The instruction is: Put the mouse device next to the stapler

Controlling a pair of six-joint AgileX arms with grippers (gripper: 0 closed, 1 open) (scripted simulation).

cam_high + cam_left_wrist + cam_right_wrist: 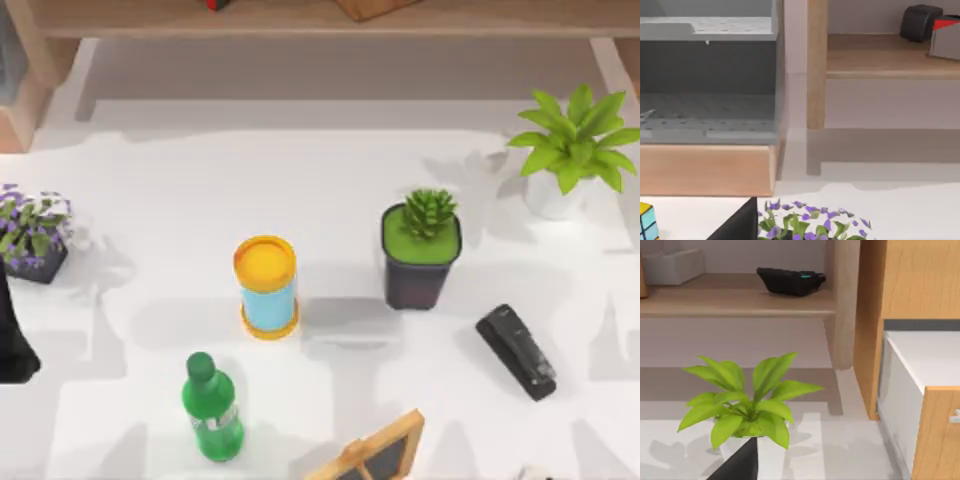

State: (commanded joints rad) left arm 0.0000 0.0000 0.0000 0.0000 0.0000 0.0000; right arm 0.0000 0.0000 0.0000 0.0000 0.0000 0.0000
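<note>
- Two big surfaces first: white tabletop in front, wooden shelf raised behind it.
- On the tabletop, large to small: leafy plant at far right, dark plant pot near centre, green bottle and yellow-lidded can left of centre.
- Stapler flat on the right side, just beside the dark pot, bare tabletop around it.
- Mouse, judged to be the small white-and-black shape cut off at the front edge of the tabletop, in front of the stapler.
- Left pincer by the purple flowers at the left edge; right pincer facing the leafy plant. Released or clenched: cannot tell for either.
- Step in hand, as a judgement: the very start, mouse not yet picked up.
- Next move likely calls for the right arm to draw back to the front edge of the tabletop, grasp the mouse, then lower it beside the stapler.
</note>
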